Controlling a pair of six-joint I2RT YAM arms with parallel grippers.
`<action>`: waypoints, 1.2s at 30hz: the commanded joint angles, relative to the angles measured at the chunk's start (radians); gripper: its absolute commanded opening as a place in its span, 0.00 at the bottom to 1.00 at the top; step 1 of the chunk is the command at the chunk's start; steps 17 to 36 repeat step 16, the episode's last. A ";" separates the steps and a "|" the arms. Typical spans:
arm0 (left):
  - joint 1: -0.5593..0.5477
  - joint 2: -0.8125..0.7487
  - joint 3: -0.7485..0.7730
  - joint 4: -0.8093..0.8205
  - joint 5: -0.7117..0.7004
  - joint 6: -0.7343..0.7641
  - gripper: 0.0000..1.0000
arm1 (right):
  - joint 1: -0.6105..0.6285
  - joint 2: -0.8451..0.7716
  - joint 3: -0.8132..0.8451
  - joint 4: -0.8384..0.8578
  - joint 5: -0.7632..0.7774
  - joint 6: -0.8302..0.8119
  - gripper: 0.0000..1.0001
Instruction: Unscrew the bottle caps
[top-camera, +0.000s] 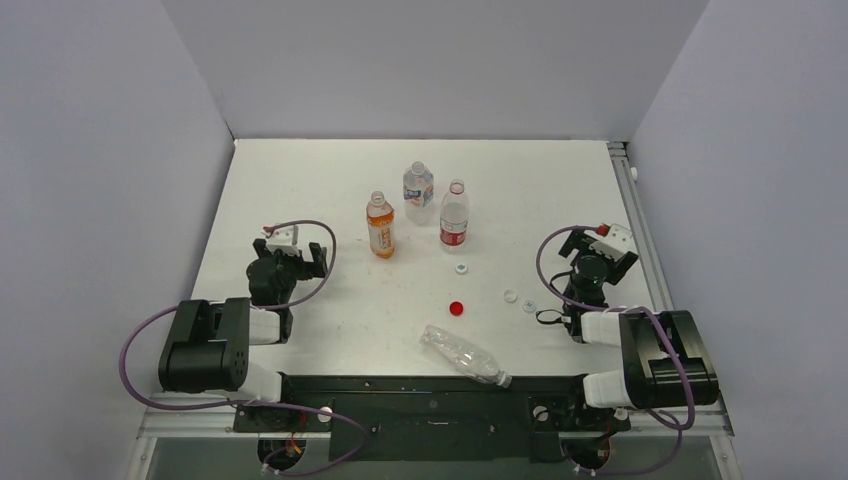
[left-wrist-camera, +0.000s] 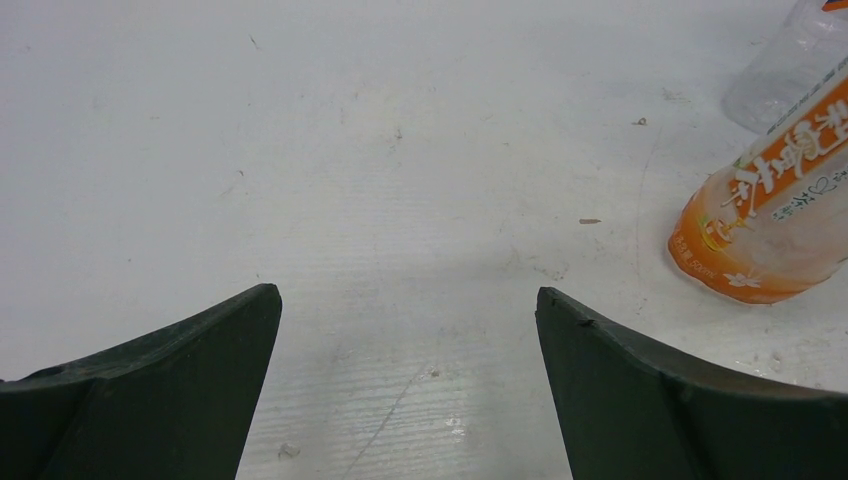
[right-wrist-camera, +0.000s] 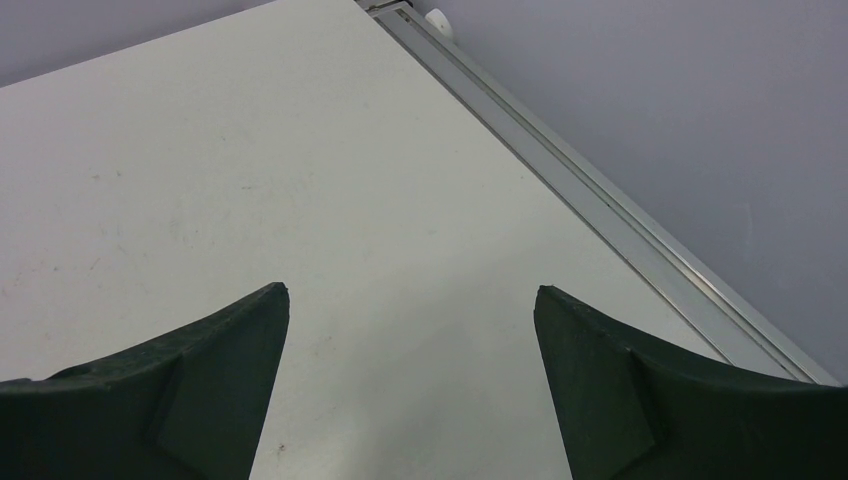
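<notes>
Task looks done, judging from the layout: four bottle caps lie loose on the table (top-camera: 300, 180) and none sits on a bottle. All the necks read bare from above, though the lying bottle's mouth is too small to be sure. Caps, four in all: one red cap (top-camera: 457, 307) in the middle-front of the table and three white ones. The first white cap (top-camera: 461, 268) is just in front of the red-label bottle (top-camera: 454, 218). The second white cap (top-camera: 510, 295) and third white cap (top-camera: 528, 305) sit close together, right of the red one and near the right arm. Bottles, four: the orange bottle (top-camera: 380, 225), a clear bottle with a pale label (top-camera: 418, 188) and the red-label bottle stand upright in a loose cluster mid-table. A crumpled clear bottle (top-camera: 462, 355) lies on its side at the near edge. The left gripper (left-wrist-camera: 408, 300) has its jaws spread wide with nothing between them, over bare table, with the orange bottle's base off to one side in its wrist view. The right gripper (right-wrist-camera: 410, 295) is also spread wide and empty, facing bare table and the metal edge rail (right-wrist-camera: 600, 220). Both arms are well apart from the caps and bottles. Nothing appears left to unscrew.
</notes>
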 joint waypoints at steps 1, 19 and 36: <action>-0.001 -0.003 0.017 0.064 -0.014 0.003 0.97 | -0.003 -0.013 0.011 0.044 -0.036 0.010 0.87; -0.012 -0.004 0.021 0.054 -0.034 0.008 0.97 | -0.003 -0.013 0.011 0.043 -0.037 0.010 0.88; -0.012 -0.004 0.021 0.054 -0.034 0.008 0.97 | -0.003 -0.013 0.011 0.043 -0.037 0.010 0.88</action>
